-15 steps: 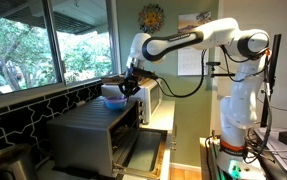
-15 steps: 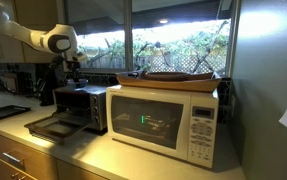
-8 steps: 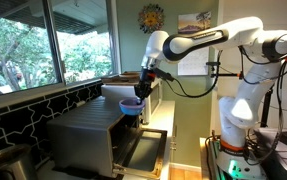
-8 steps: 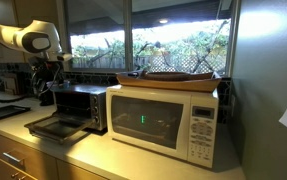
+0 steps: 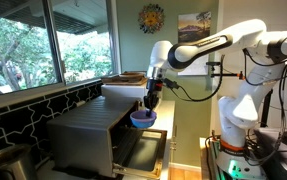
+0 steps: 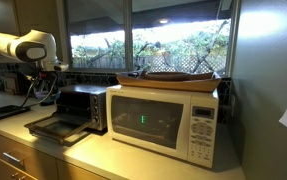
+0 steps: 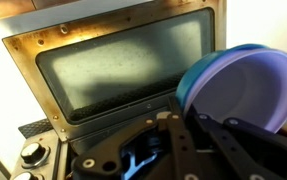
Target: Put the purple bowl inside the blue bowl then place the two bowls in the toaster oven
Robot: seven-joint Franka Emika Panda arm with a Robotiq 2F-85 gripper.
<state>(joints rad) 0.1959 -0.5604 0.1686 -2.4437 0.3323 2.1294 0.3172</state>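
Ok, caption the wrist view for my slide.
The purple bowl nested in the blue bowl, gripped by the jaws over the toaster oven's open door.

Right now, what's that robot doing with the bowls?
The robot's gripper is holding two stacked bowls, the purple bowl sitting inside the blue bowl. They hang in the air just in front of the toaster oven, above its open door. The bowls are not in the oven yet.
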